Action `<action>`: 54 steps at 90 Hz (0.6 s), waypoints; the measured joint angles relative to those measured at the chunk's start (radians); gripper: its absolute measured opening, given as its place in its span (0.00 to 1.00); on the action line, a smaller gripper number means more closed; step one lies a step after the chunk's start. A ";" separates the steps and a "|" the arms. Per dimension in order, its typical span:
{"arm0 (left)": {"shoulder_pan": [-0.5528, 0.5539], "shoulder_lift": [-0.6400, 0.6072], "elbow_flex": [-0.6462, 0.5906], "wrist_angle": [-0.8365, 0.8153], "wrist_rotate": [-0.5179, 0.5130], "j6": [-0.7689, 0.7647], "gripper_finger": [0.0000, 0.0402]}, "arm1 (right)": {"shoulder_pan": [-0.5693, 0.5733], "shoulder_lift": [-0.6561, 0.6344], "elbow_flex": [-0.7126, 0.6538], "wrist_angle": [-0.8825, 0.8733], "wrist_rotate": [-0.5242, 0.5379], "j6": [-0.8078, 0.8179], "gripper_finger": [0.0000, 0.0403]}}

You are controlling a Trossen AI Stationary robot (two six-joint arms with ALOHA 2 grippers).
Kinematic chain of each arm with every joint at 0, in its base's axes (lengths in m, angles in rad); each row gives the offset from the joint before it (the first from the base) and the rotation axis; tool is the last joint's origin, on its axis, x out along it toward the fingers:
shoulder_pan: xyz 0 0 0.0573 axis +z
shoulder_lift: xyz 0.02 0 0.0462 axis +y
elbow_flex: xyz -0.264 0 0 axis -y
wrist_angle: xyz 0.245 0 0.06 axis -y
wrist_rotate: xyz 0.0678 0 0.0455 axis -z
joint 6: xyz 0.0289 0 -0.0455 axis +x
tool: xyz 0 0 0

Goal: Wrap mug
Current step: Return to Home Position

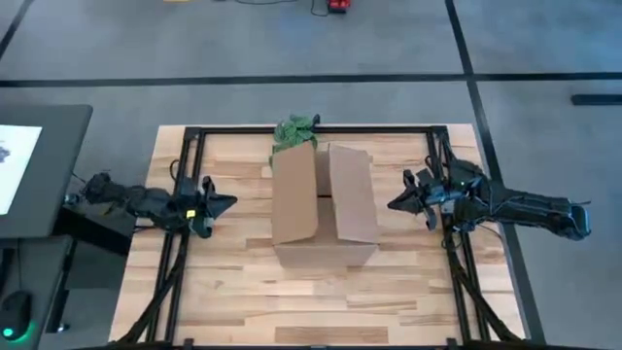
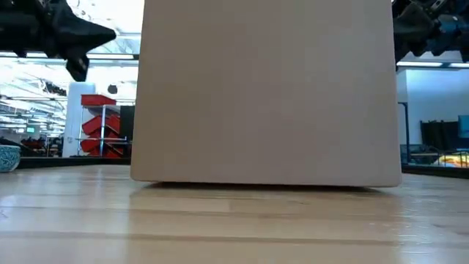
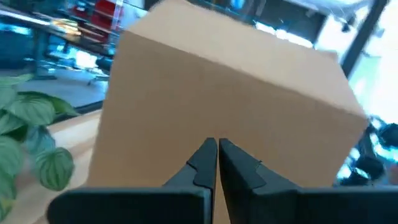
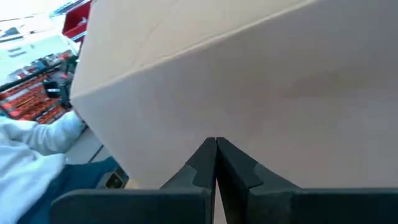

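Observation:
A brown cardboard box (image 1: 324, 206) stands in the middle of the wooden table, its two top flaps raised; it fills the low view (image 2: 267, 92) and both wrist views (image 3: 230, 106) (image 4: 249, 93). The mug is hidden or out of view. My left gripper (image 1: 231, 204) hovers shut to the left of the box, pointing at it, with a gap between them. My right gripper (image 1: 393, 205) hovers shut to the right of the box, pointing at it. In the wrist views the fingertips (image 3: 217, 148) (image 4: 215, 144) are closed together with nothing between them.
Green leafy stuff (image 1: 294, 130) lies at the table's far edge behind the box, also seen in the left wrist view (image 3: 31, 137). A black frame (image 1: 185, 146) runs around the table. A teal bowl (image 2: 9, 156) shows at the low view's left edge.

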 joint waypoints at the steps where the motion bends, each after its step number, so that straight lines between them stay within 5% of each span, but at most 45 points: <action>1: 0.012 0.000 -0.001 0.003 0.015 0.000 0.00 | -0.001 0.000 0.000 0.000 0.000 0.000 0.00; 37: 0.246 0.000 -0.092 0.041 0.329 0.029 0.00 | 0.001 -0.051 -0.136 0.188 -0.030 0.004 0.00; 54: 0.275 0.000 -0.093 0.076 0.326 0.088 0.00 | 0.001 -0.146 -0.250 0.271 -0.007 0.012 0.00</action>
